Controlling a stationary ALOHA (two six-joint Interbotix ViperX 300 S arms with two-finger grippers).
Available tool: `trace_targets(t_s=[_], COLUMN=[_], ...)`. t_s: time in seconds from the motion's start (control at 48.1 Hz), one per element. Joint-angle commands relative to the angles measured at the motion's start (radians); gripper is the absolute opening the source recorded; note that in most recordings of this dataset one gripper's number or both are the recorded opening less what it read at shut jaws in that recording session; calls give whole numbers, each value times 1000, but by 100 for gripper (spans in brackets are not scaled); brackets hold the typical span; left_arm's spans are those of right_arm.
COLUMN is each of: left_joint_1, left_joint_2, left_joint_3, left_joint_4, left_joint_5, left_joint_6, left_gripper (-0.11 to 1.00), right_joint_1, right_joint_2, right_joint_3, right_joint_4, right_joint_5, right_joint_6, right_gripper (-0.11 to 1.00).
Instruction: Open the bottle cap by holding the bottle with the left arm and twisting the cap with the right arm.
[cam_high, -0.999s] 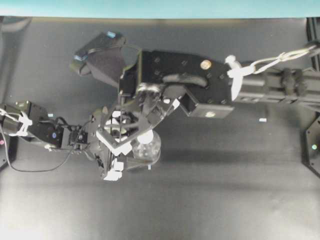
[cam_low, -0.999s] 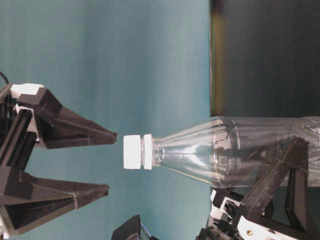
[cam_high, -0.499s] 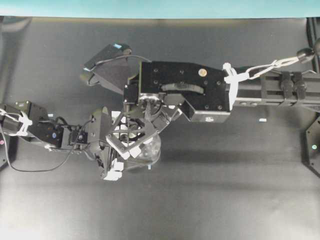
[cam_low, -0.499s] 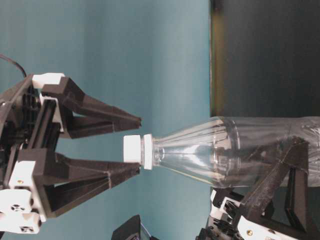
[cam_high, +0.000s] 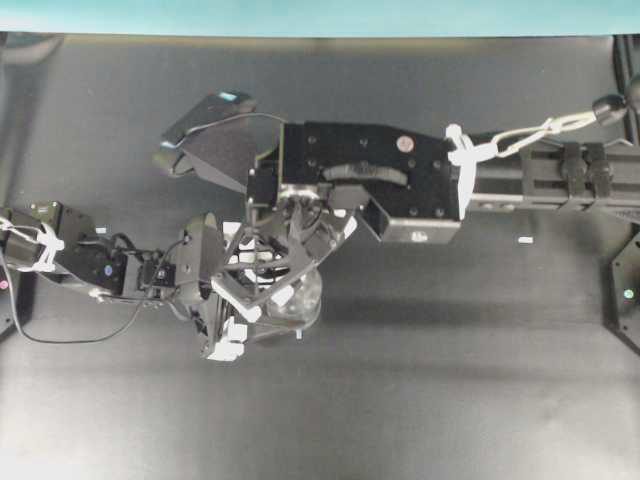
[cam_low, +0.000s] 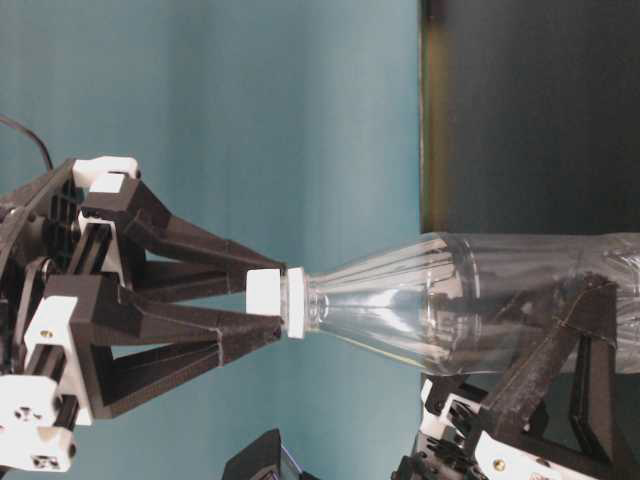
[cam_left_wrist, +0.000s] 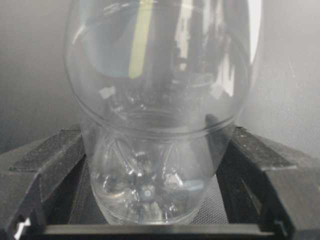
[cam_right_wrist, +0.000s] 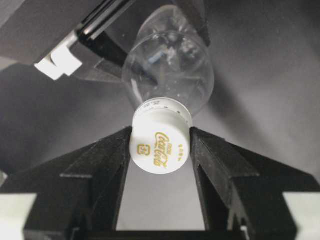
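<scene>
One clear bottle (cam_low: 480, 305) stands on the dark counter (cam_high: 450, 380). The left pincer (cam_left_wrist: 150, 200) is clamped on its round body down low. One white bottle cap (cam_right_wrist: 160, 142) sits on top, and the right pincer (cam_right_wrist: 160, 150) squeezes it with two black fingers (cam_right_wrist: 100, 165), one on each side.

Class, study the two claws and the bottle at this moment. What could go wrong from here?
1. The right claw grips the bottle cap only at its fingertips, so it may slip when twisting.
2. The left claw holds the bottle low on its thin clear body, so the bottle might spin with the cap or dent.
</scene>
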Motion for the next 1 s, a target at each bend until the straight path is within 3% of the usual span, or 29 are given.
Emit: trace_targets(t_s=[0.0,0.146,0.395,0.666,0.749,0.978], left_joint_1=[-6,-6,-3,2,2,-2], left_joint_2=[8,9,9,9,8,9], left_joint_3=[8,11,9,6,8,9], left_joint_4=[3,3,3,3,3,3], left_joint_5=[21,23,21,23,23,23], left_joint_6=[-5,-5,-3,2,-3,-3], left_gripper=[81,81,82,81,81,81], right_joint_1=[6,0,-9,-3,-5,-11], right_joint_2=[-5,-5,-3,-5,-8,-23], right_joint_3=[-6,-9,-9,-3,0,38], right_joint_4=[3,5,5,5,5,9], right_joint_5=[3,6,-5,-69,-74,-83], right_joint_6=[-115,-325,-598,-977,-1032,-1078], right_gripper=[36,36,36,36,36,36])
